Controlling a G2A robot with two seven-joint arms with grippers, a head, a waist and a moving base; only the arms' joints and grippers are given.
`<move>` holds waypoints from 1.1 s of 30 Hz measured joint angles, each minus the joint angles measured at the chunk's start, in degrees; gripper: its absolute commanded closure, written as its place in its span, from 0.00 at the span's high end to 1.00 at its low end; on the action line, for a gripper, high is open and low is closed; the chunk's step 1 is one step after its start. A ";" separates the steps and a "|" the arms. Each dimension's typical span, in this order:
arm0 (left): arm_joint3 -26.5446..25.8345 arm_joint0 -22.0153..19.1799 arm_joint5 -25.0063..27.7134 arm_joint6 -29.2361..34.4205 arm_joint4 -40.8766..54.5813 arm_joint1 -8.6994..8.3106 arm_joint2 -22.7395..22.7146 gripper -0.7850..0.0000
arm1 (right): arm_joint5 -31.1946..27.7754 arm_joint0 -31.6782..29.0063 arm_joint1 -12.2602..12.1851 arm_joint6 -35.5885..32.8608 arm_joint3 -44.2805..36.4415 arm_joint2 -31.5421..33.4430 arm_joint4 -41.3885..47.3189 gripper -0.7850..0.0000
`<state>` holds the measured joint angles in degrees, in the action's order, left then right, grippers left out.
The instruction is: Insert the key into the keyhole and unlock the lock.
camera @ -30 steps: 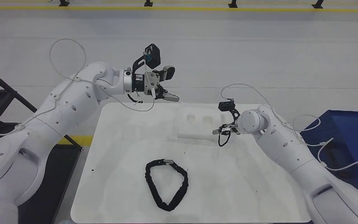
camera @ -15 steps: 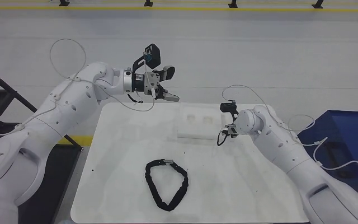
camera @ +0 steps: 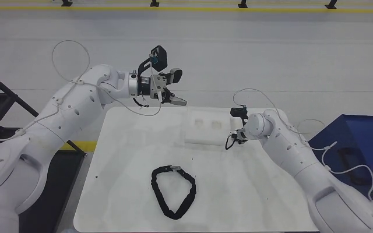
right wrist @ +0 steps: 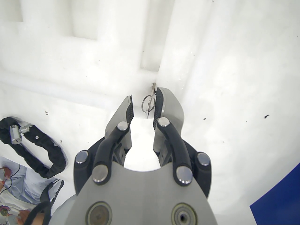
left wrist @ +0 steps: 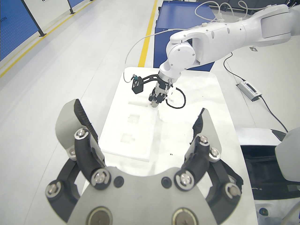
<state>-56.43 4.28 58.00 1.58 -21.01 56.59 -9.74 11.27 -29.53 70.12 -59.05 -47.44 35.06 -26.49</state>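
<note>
The key [right wrist: 148, 105], at the edge of the foam block [right wrist: 70, 71] on the desk [camera: 116, 175], is bracketed for pickup by the right gripper [right wrist: 144, 97], jaws apart; a firm pinch is needed next, with the chain lock [camera: 173, 191] lying well apart.

Key [right wrist: 147, 114] shiny metal; lock [right wrist: 39, 145] sleeve black cloth (matt); foam block [camera: 204, 137] white, grainy.

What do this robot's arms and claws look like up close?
The left arm and right arm are rounded white shells trailing thin pale cables. The left gripper and right gripper each have a grey plate, black curved links, silver bolts and grey fingers with black ribbed pads.
</note>
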 measured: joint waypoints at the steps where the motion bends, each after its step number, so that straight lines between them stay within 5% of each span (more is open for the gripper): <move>1: 0.00 0.00 0.00 0.00 0.00 0.00 0.00 1.00 | 0.11 0.14 0.29 0.13 0.65 -0.13 0.03 0.15; 5: 0.00 0.00 0.00 0.00 0.00 0.00 0.00 1.00 | 0.22 0.60 1.25 0.40 2.81 -0.38 0.56 0.00; 18: 0.00 0.00 0.00 0.00 0.00 0.00 0.00 1.00 | -0.32 2.86 1.74 -2.29 3.72 1.18 -0.91 0.00; 26: 0.00 0.00 0.00 0.00 0.00 0.00 0.00 1.00 | -2.24 1.24 -1.41 -7.50 -4.64 6.49 -1.79 0.00; 33: 0.00 0.00 0.00 0.00 0.00 0.00 0.00 1.00 | -0.68 -5.24 -5.77 -10.89 -21.72 14.64 -4.35 0.00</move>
<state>-56.43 4.28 58.00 1.58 -21.01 56.59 -9.74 10.59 -34.77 64.35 -69.94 -69.15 49.70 -30.85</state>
